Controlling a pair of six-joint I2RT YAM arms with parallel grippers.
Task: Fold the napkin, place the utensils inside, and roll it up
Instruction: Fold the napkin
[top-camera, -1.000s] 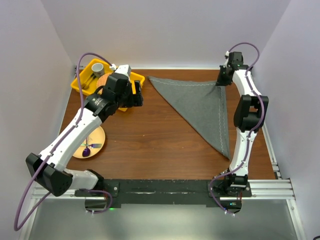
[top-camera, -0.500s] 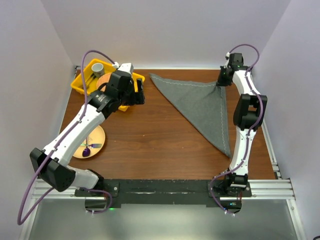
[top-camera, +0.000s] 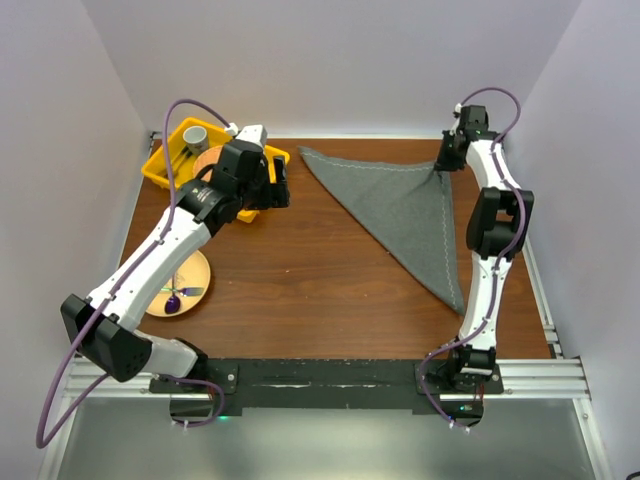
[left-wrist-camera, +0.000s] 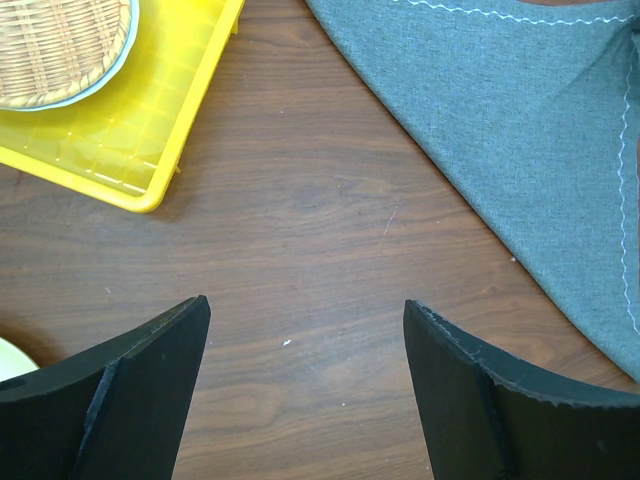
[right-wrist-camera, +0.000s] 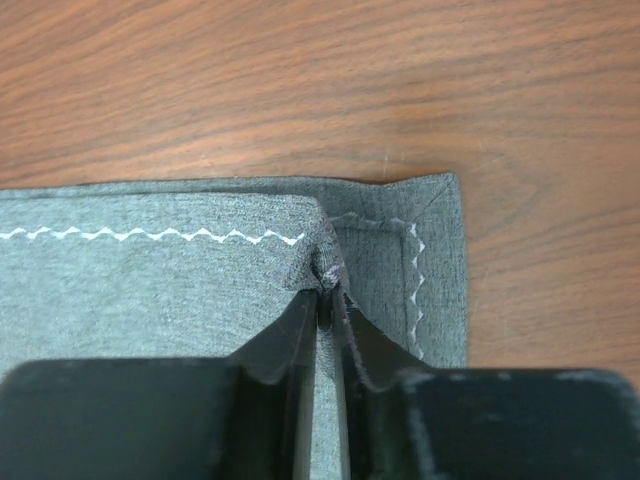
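Between the nearly closed fingertips of the right gripper (right-wrist-camera: 325, 300), a small ridge of the napkin (right-wrist-camera: 150, 290) is pinched at the corner of its upper layer. The jaws stand narrow, with only cloth in the slit. Just beyond the tips, and to their right in the wrist view, the lower layer's corner lies flat on the counter (right-wrist-camera: 300, 80), its pale zigzag stitching showing. From that gripper the napkin spreads as a folded triangle, one edge running leftward along the far side and another back toward the arm's base. The left gripper (left-wrist-camera: 305, 390) hovers over bare counter with jaws wide, holding nothing. The napkin's slanted edge lies ahead to its right, untouched, and a yellow tray (left-wrist-camera: 130, 150) holding a woven basket (left-wrist-camera: 60, 40) lies ahead to its left.
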